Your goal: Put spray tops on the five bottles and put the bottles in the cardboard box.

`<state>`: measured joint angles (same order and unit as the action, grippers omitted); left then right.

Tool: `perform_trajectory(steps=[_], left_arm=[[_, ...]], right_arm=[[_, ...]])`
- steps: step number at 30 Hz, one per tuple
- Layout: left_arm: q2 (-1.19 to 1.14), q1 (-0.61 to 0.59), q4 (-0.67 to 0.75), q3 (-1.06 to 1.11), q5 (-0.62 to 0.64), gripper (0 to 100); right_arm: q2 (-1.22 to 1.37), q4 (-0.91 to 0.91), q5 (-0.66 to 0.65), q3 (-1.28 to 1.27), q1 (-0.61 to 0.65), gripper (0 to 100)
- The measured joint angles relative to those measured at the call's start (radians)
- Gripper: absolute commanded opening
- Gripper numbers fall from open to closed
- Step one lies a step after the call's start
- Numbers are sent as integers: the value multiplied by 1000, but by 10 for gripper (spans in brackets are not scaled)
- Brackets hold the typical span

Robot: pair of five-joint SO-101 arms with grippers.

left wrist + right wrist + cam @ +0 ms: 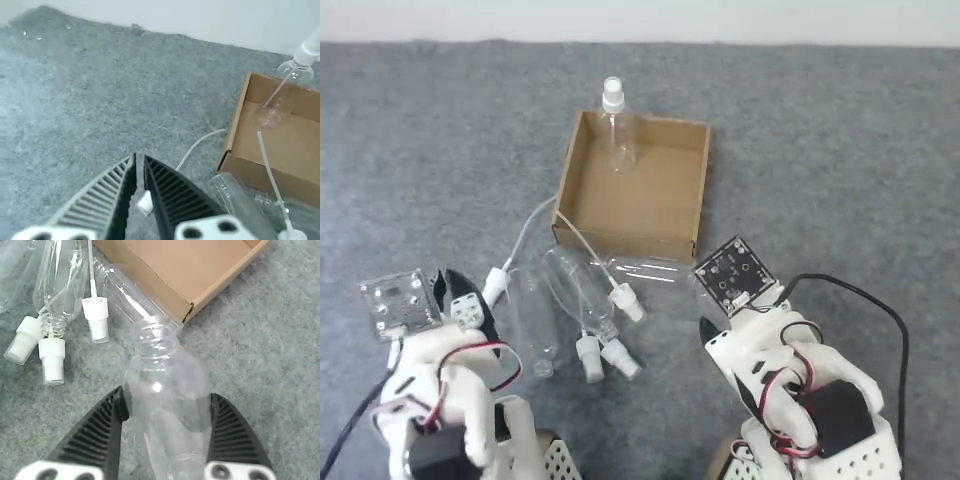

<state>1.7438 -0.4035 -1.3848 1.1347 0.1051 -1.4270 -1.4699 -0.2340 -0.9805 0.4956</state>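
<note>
The cardboard box [622,240] sits mid-table, and one bottle with a spray top [618,130] leans at its back wall. Clear uncapped bottles [535,320] [578,290] [642,270] lie on the carpet in front of it, among loose white spray tops [588,358] [628,302]. My right gripper [167,395] is shut on an uncapped bottle [167,370] whose neck points at the box's front corner [192,307]. My left gripper [140,160], at front left, is nearly closed beside a white spray top [145,202]; its thin tube [200,145] trails towards the box [235,125].
Grey carpet covers the table up to a pale wall at the back. Loose spray tops [95,319] [52,360] and lying bottles crowd the strip between the two arms. Open carpet lies left and right of the box.
</note>
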Motion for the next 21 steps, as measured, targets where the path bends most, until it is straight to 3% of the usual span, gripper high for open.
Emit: perform_trajectory(steps=[9, 21], left_arm=[[-370, -2, -94, -201, -43, 25], [-423, 0, -132, -210, -322, 26]], right_arm=[[-6, 0, 0, -21, 0, 118], [-32, 0, 0, -23, -51, 117]])
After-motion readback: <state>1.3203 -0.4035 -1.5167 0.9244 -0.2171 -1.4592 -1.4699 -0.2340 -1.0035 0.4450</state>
